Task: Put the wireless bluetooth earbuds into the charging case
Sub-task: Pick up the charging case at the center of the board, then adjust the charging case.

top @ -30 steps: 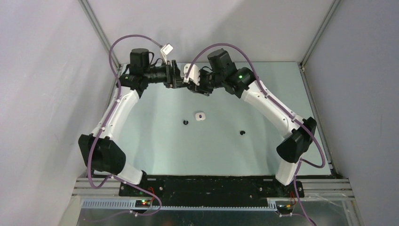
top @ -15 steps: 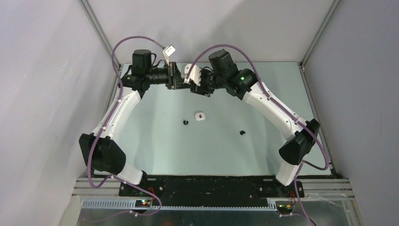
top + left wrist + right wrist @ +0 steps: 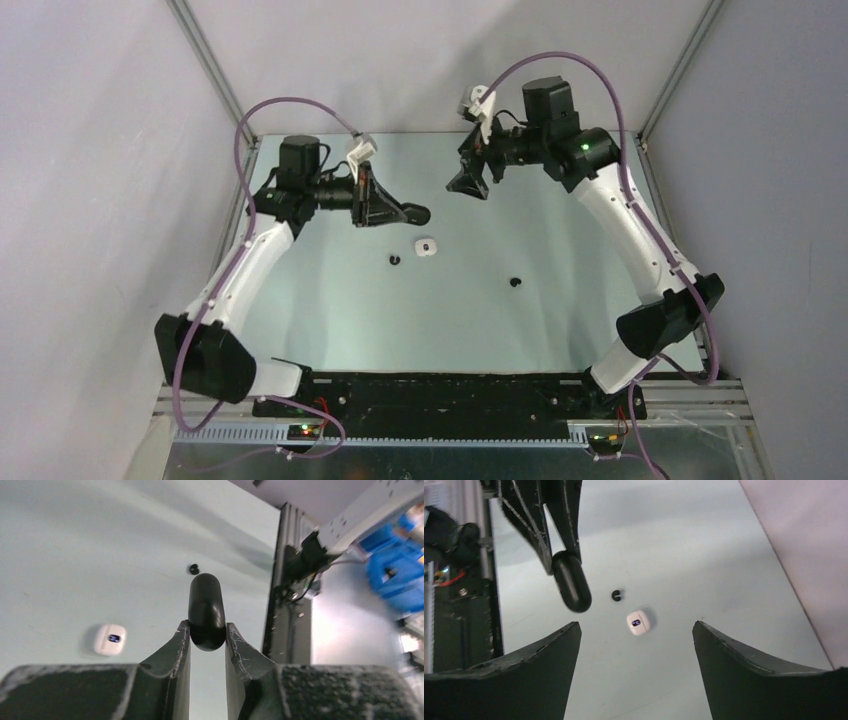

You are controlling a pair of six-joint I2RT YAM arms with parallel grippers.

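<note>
The black case [image 3: 205, 607] is pinched in the left gripper [image 3: 207, 628], above the table [image 3: 560, 260]. One black earbud [image 3: 394, 260] is seen on the table near that gripper, beside the white case [image 3: 427, 246]; a second black earbud [image 3: 515, 283] lies well apart. The right gripper [image 3: 635, 625] is spread wide, empty. A second ago both grippers were met at the case; now they are parted.

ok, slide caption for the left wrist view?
Left gripper clamped on the black case, held above the table where a white case and a black earbud lie.
</note>
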